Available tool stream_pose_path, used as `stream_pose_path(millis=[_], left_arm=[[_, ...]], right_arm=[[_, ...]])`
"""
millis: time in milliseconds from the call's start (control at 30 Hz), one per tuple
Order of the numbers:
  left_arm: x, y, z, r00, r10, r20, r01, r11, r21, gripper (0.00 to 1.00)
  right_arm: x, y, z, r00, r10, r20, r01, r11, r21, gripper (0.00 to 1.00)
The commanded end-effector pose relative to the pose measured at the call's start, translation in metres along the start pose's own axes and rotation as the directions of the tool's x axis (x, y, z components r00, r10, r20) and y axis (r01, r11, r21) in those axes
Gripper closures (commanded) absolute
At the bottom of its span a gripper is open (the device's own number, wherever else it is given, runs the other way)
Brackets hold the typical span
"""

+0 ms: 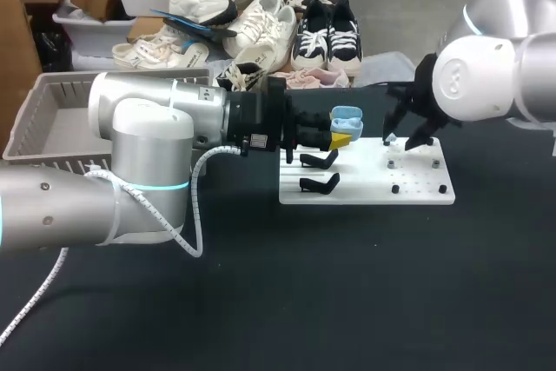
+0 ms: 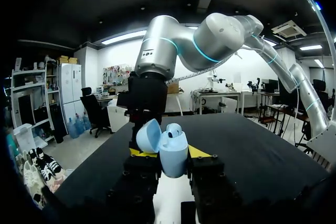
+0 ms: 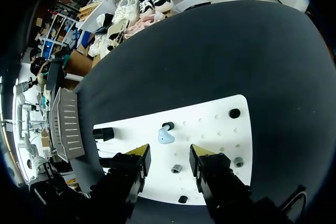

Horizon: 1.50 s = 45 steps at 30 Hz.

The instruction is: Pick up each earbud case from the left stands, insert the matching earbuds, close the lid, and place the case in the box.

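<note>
Earbud [image 3: 166,136], pale blue, sits on the white board [image 3: 220,129] just ahead of my right gripper [image 3: 169,156], in line with the gap between its spread, empty fingers. Right arm is nearer. My left gripper [image 2: 168,153] is clamped on the pale blue earbud case [image 2: 173,157], which is upright with its lid open, over the board near the black stands [image 1: 320,160].

No text, number or sign can be read in any view. In the head view, left of centre, a small pale label [image 1: 207,93] and a dark square tag [image 1: 258,141] on the left arm [image 1: 156,119] are too small to make out.
</note>
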State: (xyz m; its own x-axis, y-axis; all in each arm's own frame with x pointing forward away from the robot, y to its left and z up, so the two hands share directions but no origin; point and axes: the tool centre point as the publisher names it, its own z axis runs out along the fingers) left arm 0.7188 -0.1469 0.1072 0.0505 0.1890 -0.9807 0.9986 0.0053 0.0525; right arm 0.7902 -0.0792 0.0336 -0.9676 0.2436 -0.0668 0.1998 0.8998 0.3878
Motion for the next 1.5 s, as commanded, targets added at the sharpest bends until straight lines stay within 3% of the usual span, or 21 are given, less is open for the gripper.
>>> stream_pose_path(millis=[33,967,1400,1500], left_arm=[[0.0,-0.001,0.0,1.0,0.001,0.0,-0.001,1.0,-0.004,1.0],[0.0,-0.001,0.0,1.0,0.001,0.0,-0.001,1.0,-0.004,1.0],[0.0,-0.001,0.0,1.0,0.001,0.0,-0.001,1.0,-0.004,1.0],[0.0,-0.001,0.0,1.0,0.001,0.0,-0.001,1.0,-0.004,1.0]], right_arm=[[-0.002,0.002,0.003,1.0,0.002,-0.004,-0.002,1.0,0.003,0.55],[-0.008,0.007,0.013,1.0,0.008,-0.018,-0.008,1.0,0.004,0.61],[-0.009,0.003,0.013,1.0,0.019,-0.021,-0.019,1.0,0.005,0.69],[-0.01,0.002,0.013,1.0,0.022,-0.02,-0.022,1.0,0.004,0.79]])
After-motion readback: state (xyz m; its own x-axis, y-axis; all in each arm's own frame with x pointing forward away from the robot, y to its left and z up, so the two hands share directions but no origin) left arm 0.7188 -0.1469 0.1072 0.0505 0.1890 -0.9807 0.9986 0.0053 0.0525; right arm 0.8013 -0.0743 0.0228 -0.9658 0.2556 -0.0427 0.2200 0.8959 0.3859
